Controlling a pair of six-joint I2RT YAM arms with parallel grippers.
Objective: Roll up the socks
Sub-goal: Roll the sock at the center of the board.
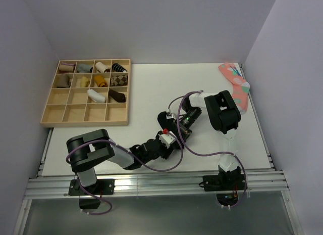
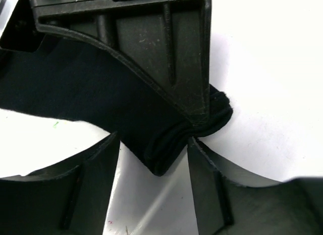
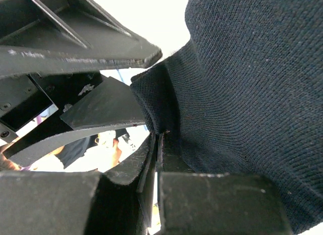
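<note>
The black sock lies on the white table just below the middle of the overhead frame, where the two claws meet; from above they hide most of it.

In the left wrist view the sock runs from the left edge toward the centre as a flat dark band and ends in a bunched, folded tip. The right claw is closed on the sock, its fingers nearly together at the bottom of its own view with a pleat of knit pinched between them, and the rest of the fabric fills the right side of that frame. From the left wrist, one right finger comes down from the top and presses on the puckered tip.

The left claw is spread open. Its fingers stand on either side of the folded end, the right one touching the fabric, with no firm clamp to be seen.

A wooden tray of rolled socks sits upper left, and a pink sock lies upper right – both well apart from the claws.
</note>
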